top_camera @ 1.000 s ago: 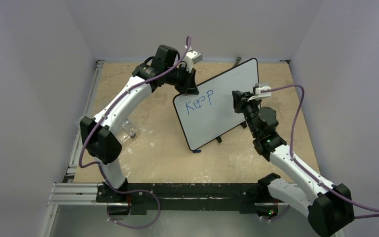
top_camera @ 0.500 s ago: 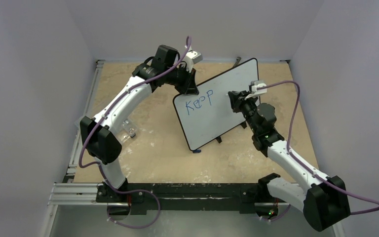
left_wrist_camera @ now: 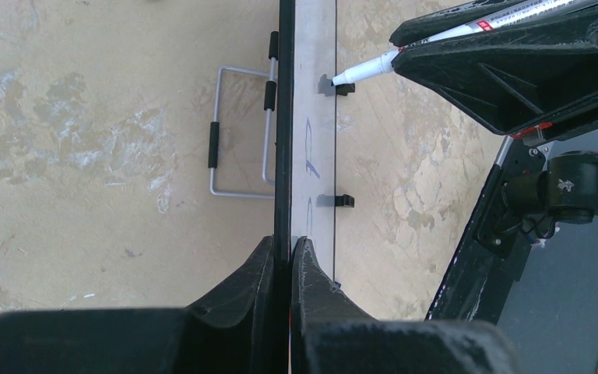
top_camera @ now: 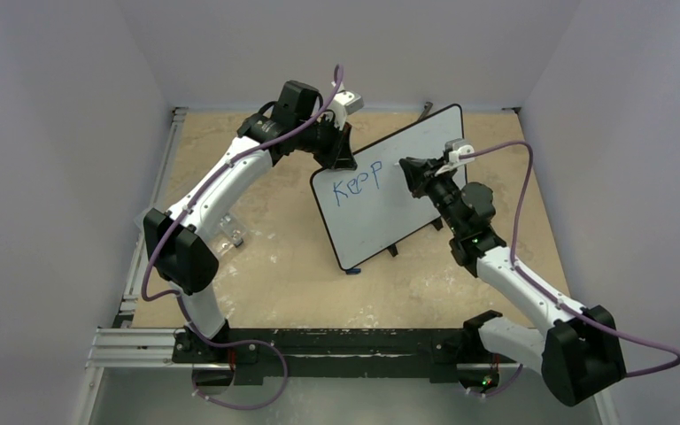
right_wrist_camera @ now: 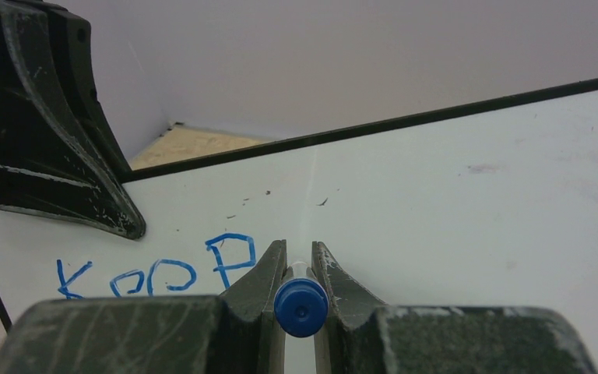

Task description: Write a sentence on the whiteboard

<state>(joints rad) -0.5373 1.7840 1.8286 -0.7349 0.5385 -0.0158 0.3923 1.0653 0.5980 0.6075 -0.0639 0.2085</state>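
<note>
The large glossy white rectangular whiteboard (top_camera: pixel 390 217) with a thin black rim stands tilted on the tan table (top_camera: pixel 266 266). The left gripper (left_wrist_camera: pixel 290 248) pinches its upper edge, jaws nearly together on the rim. Just below that gripper runs the blue handwritten sentence (top_camera: pixel 357 183) — so far only "Keep". The right gripper (right_wrist_camera: pixel 299 253) faces the board and is clamped narrowly on a white marker with a blue end cap (right_wrist_camera: pixel 301 308). The tip points at the bare surface just beyond the "p" — whether it touches, I cannot tell.
</note>
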